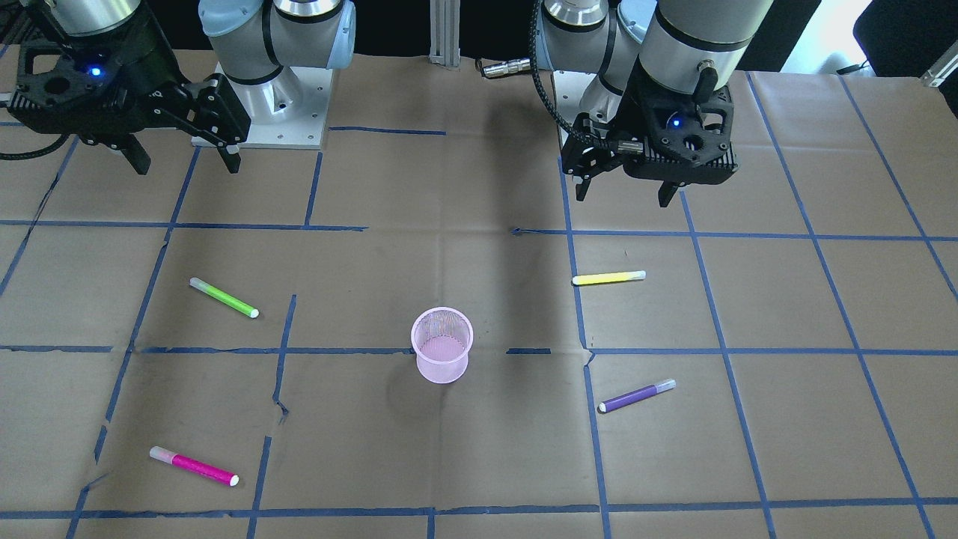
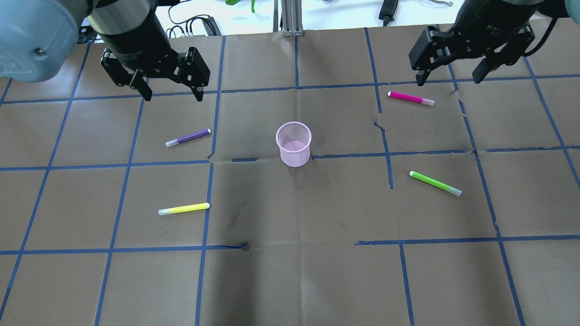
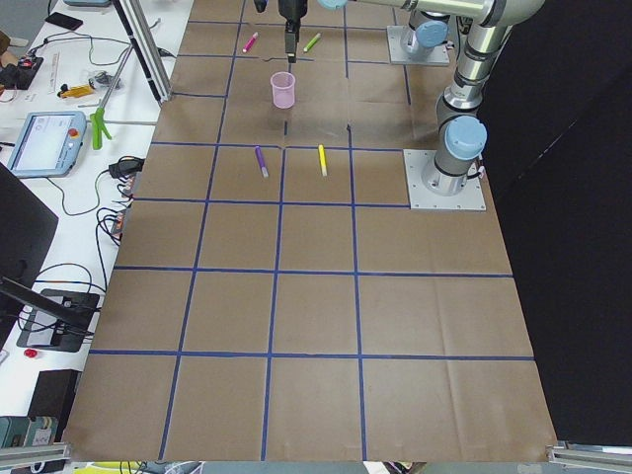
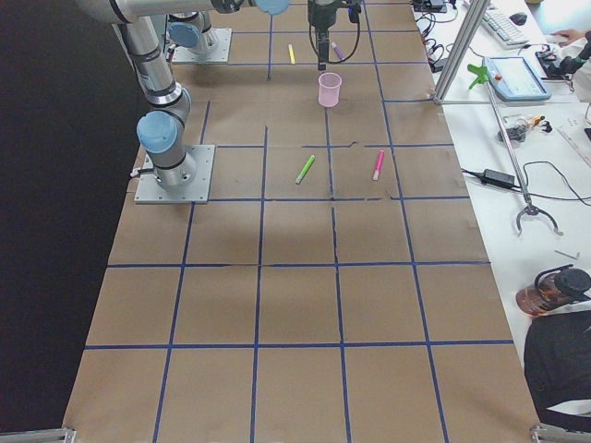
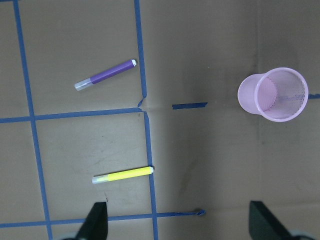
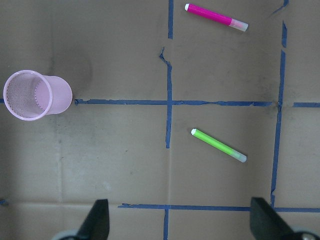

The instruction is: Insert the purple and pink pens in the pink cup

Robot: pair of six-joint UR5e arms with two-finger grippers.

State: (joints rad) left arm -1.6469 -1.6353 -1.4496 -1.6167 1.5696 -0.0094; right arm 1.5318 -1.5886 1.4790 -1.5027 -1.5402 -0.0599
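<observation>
Front view: left gripper [image 1: 623,196] and right gripper [image 1: 187,165] hover spread wide and empty; pink cup [image 1: 441,346] stands upright mid-table. Overhead: purple pen [image 2: 188,137] lies near the left gripper, pink pen [image 2: 411,98] near the right. Each should probably straddle its barrel crosswise.

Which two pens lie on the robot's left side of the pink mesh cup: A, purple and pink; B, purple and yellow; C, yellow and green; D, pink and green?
B: overhead, the purple marker pen and the yellow highlighter pen lie left of the pink wire-mesh cup.
</observation>
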